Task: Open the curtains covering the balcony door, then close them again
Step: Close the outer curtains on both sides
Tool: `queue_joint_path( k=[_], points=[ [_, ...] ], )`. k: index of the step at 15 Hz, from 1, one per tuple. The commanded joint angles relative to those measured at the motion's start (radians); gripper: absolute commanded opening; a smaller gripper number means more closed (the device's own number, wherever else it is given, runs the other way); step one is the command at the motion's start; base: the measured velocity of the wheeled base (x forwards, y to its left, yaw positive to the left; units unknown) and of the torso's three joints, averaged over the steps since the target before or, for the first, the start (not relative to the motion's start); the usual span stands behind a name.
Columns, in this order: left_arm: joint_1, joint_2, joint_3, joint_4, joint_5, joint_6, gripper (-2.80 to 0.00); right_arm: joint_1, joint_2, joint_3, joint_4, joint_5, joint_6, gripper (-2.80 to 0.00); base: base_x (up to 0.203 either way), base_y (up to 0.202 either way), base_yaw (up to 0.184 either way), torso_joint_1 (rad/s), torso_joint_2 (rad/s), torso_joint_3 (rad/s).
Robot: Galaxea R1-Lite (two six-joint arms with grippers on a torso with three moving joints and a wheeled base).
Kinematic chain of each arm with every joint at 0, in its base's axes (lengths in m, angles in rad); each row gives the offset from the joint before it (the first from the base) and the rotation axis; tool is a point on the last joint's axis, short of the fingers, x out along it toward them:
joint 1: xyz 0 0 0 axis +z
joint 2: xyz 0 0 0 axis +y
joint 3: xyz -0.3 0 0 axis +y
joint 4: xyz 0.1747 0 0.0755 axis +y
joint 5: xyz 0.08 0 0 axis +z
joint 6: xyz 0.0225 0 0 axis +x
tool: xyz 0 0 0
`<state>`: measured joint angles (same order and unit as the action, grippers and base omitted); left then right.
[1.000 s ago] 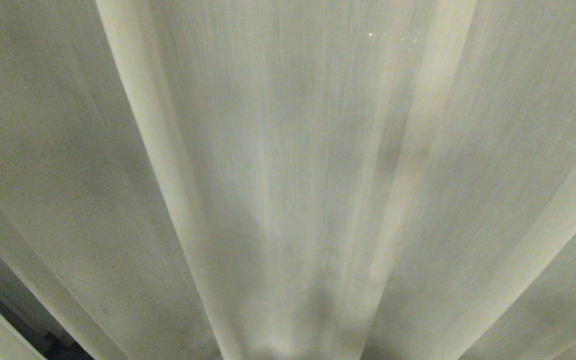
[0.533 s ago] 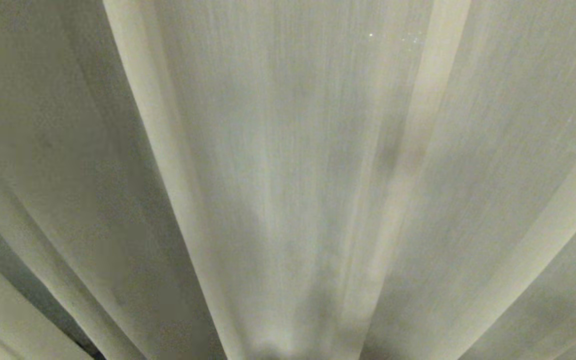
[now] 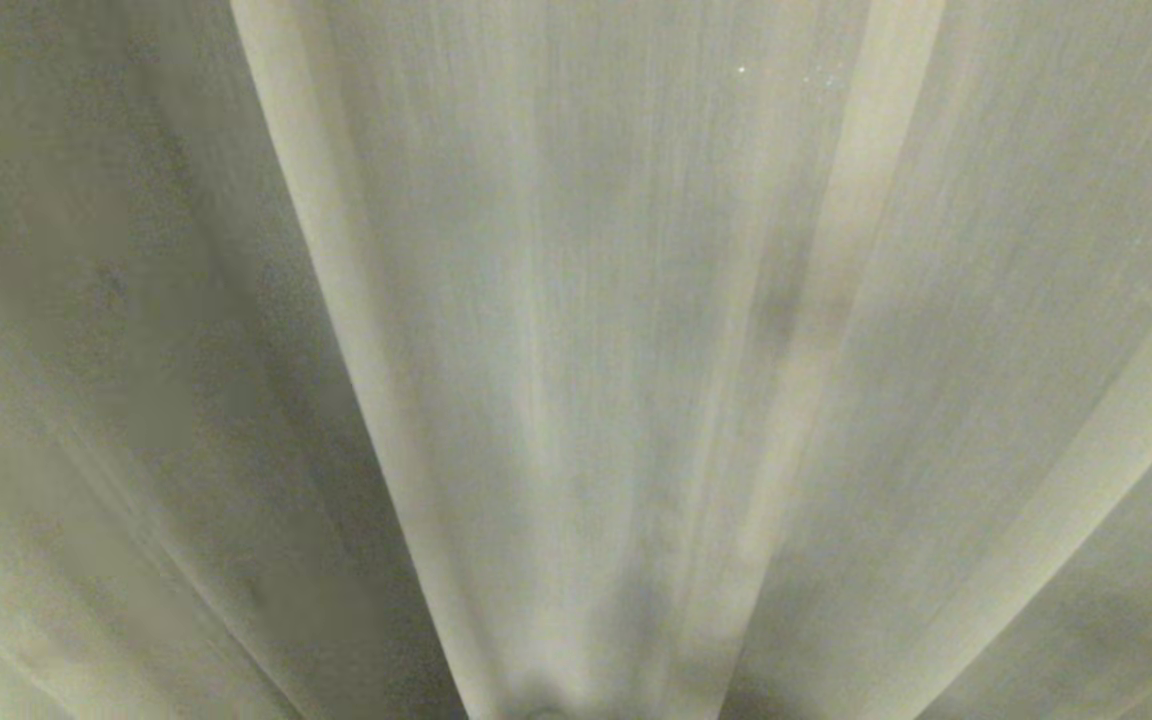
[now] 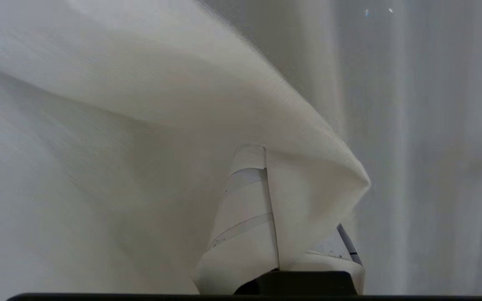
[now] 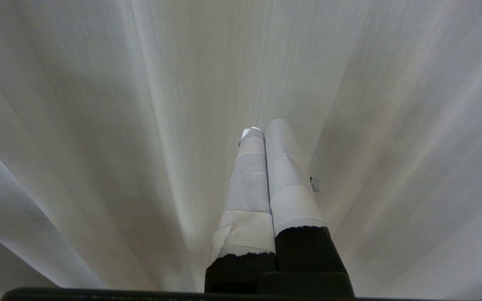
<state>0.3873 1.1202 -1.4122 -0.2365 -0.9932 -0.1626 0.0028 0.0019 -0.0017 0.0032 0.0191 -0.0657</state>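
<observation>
While the curtains [image 3: 576, 330] fill the whole head view in long cream pleats, the left gripper [image 4: 268, 159] has its taped fingers [image 4: 245, 209] clamped on a fold of that fabric, which drapes over one finger; the right gripper [image 5: 264, 127] points at the cloth with fingers pressed together, holding nothing

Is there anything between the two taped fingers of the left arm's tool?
Yes: a fold of the curtains is pinched between the left tool's fingers, seen in the left wrist view.
</observation>
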Motion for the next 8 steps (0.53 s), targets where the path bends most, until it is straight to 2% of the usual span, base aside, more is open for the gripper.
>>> queue_joint_path(
  k=[1,2,3,6,8],
  points=[
    [-0.057,0.067,-0.026,-0.003,0.013,0.000,-2.80,0.000,0.000,0.000,0.000,0.001,-0.001,-2.80,0.000,0.000,0.000,0.000,0.00,0.000],
    [-0.136,0.086,-0.042,0.002,0.034,0.002,-2.80,0.000,0.000,0.000,0.000,0.001,-0.001,-2.80,0.000,0.000,0.000,0.000,0.00,0.000],
    [-0.235,0.104,-0.064,0.017,0.089,0.010,-2.80,0.000,0.000,0.000,0.000,0.001,0.000,-2.80,0.000,0.000,0.000,0.000,0.00,0.000],
    [-0.500,0.155,-0.144,0.109,0.312,0.080,-2.80,0.000,0.000,0.000,0.000,0.001,0.000,-2.80,0.000,0.000,0.000,0.000,0.00,0.000],
    [-0.657,0.211,-0.209,0.158,0.407,0.122,-2.80,0.000,0.000,0.000,0.000,0.001,-0.002,-2.80,0.000,0.000,0.000,0.000,0.00,0.000]
  ],
)
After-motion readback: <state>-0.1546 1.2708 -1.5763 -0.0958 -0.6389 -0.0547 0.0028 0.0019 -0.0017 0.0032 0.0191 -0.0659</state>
